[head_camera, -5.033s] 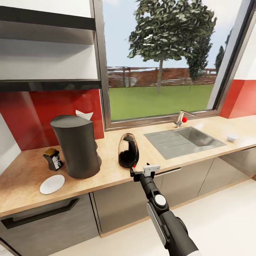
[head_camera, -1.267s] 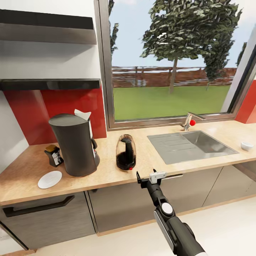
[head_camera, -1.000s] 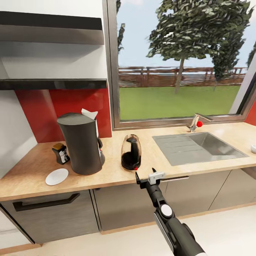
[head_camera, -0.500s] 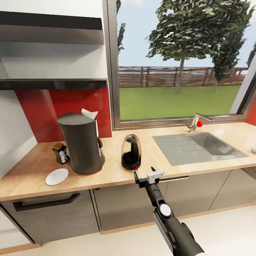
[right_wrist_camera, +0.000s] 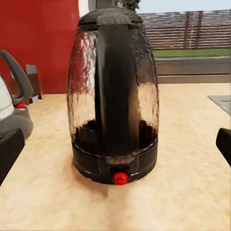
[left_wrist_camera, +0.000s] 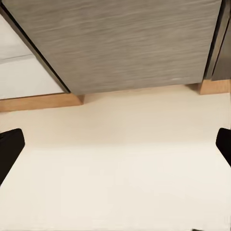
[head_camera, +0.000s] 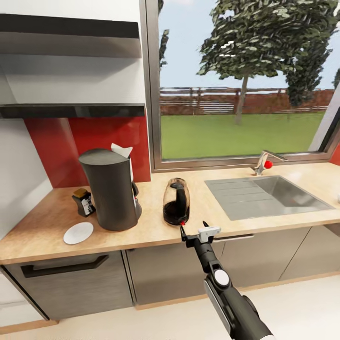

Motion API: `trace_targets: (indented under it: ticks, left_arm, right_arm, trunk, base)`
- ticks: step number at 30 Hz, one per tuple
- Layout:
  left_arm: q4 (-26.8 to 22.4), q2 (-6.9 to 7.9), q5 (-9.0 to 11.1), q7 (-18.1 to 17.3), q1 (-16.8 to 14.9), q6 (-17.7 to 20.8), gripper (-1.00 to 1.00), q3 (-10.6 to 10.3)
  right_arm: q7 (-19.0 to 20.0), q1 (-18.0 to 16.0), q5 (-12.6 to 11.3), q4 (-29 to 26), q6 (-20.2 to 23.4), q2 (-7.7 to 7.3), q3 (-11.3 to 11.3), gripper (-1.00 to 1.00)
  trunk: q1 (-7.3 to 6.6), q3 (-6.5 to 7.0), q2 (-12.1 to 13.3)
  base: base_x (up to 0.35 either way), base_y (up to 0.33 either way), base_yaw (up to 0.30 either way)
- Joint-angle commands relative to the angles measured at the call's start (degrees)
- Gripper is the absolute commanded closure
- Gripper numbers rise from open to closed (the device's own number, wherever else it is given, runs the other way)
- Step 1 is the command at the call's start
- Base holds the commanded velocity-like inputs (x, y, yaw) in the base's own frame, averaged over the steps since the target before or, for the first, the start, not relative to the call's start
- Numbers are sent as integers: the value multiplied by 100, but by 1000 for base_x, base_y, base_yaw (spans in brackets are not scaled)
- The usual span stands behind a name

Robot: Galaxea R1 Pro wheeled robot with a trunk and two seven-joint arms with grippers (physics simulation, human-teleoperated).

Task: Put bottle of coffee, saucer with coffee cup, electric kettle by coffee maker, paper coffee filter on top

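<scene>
Fingers of my right gripper (head_camera: 193, 228) stand spread apart with nothing between them, poised at the counter's front edge just short of the electric kettle (head_camera: 176, 201). Through the right wrist camera I see the kettle (right_wrist_camera: 114, 96) straight ahead between the two dark fingertips (right_wrist_camera: 9, 150): a rounded, bell-shaped body of rippled clear glass, a broad black handle running down its near face, a black lid and base, and a small red switch low at the front. It stands upright on the countertop (head_camera: 42, 231), a pale wood-grain surface with a speckled finish. Just beside the kettle sits the coffee maker (head_camera: 110, 189), a tall matte charcoal cylinder that widens toward its foot, with a white paper coffee filter (head_camera: 122, 151) poking up behind its top. Near its other side I see the bottle of coffee (head_camera: 83, 202), a small dark jar with a tan cap and a white label whose print I cannot read, and in front of that a flat white saucer (head_camera: 78, 233). A steel sink (head_camera: 267, 193) lies well apart, under the window (head_camera: 245, 85). My left gripper (left_wrist_camera: 115, 147) is spread wide too, empty, over cream floor (left_wrist_camera: 120, 183) by grey brushed cabinet fronts (left_wrist_camera: 120, 43).
</scene>
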Motion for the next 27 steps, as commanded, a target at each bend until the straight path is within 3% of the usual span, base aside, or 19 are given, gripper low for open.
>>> trace_targets:
  ticks: [1, 5, 12, 27]
  left_arm:
    - [16, 32, -62, 66, 16, 7, -100, -1]
    - [120, 154, -57, 162, 352, 34, -100, -2]
    - [471, 176, -56, 365, 653, 343, -100, -11]
    - [707, 170, -48, 431, 694, 2201, -100, 20]
  right_arm:
    - [-34, -6, -23, -22, -18, -7, 13, -100]
    - [-32, -6, -25, -94, -17, -11, 13, -100]
    - [-26, -6, -17, -244, 7, 14, 35, -100]
    - [-290, -6, -7, -741, 31, 19, 2, -100]
  trunk:
    - [3, -18, -12]
    - [3, -44, -12]
    - [3, -55, -12]
    - [3, -56, -12]
  base:
    - [0, 0, 144]
    - [0, 0, 145]
    - [0, 0, 36]
    - [0, 0, 1]
